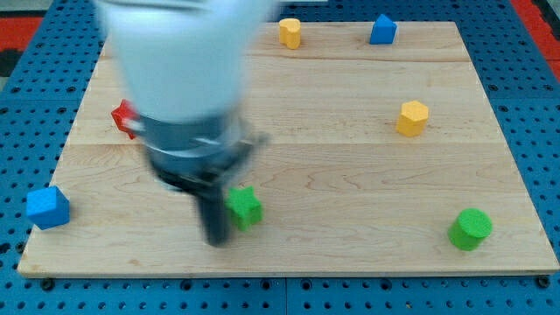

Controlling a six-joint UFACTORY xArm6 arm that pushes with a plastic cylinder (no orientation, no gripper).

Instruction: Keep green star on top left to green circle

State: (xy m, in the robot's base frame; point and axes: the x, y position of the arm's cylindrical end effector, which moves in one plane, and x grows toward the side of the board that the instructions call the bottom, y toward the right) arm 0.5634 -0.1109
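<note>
The green star [246, 206] lies on the wooden board [350, 157], left of centre near the view's bottom. The green circle [471, 229], a short cylinder, stands at the view's bottom right, far from the star. My tip [216, 241] is the blurred lower end of the dark rod. It sits just left of the star and slightly below it, close to or touching its left side. The arm's white and dark body [184, 79] fills the view's upper left.
A red block [125, 118] shows partly behind the arm at the left. A blue cube [47, 208] sits at the board's bottom left corner. A yellow heart [290, 32] and a blue block [382, 30] are at the top. A yellow hexagon [412, 117] is at the right.
</note>
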